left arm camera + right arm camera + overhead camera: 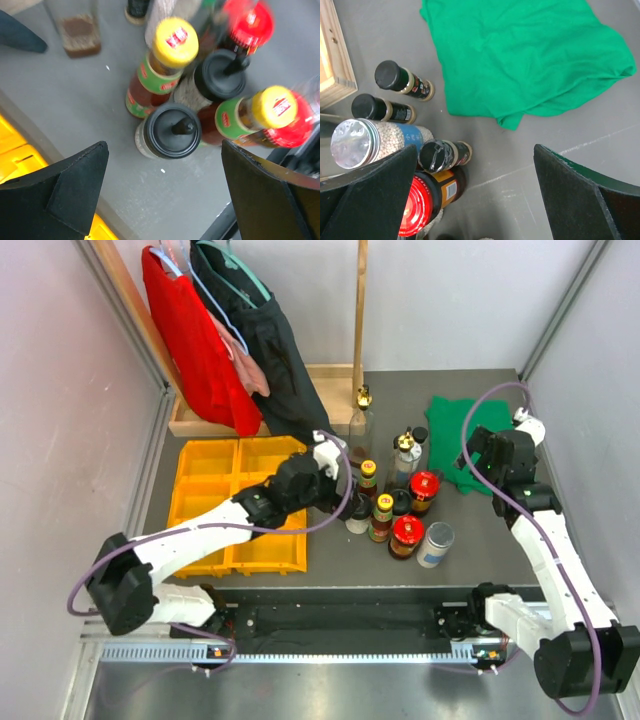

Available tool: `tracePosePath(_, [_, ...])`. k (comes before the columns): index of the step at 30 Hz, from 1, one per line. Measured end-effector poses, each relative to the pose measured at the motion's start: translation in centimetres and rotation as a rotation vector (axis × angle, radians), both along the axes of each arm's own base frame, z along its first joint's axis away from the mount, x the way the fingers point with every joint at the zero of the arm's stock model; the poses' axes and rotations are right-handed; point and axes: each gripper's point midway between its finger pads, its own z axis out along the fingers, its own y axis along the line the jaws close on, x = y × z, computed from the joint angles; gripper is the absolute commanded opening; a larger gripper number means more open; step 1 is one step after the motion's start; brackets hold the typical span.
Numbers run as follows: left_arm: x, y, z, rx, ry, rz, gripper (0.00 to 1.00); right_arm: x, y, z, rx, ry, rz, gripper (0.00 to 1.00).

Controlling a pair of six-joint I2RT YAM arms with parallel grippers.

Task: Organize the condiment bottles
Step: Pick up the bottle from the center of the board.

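Observation:
The condiment bottles stand bunched at mid-table: a red-lidded jar [407, 533], a silver-lidded canister [436, 540], a yellow-capped sauce bottle [383, 508] and a tall clear gold-topped bottle [362, 420]. My left gripper [338, 483] hovers at the bunch's left edge, open and holding nothing [165, 200]. A black-capped jar [171, 131] sits just ahead of its fingers, with yellow-capped bottles [172, 42] behind. Open and empty as well, my right gripper [475, 195] hangs to the right of the group, by the green cloth.
A yellow compartment tray [205, 490] lies left of the bottles, under my left arm. A crumpled green cloth [462, 440] lies at the back right, beneath my right wrist. A wooden rack base [330, 380] with hanging clothes fills the back left.

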Motion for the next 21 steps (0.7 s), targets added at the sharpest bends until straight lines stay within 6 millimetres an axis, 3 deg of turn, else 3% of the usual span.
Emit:
tracePosePath(10, [-1.3, -1.5, -6.0, 0.156, 0.012, -0.058, 0.99, 0.2, 0.4, -0.6, 0.01, 0.022, 0.019, 0.99])
tracePosePath(21, [-0.8, -1.8, -8.3, 0.133, -0.014, -0.044, 0.99, 0.4, 0.5, -1.3, 0.011, 0.048, 0.021, 0.99])
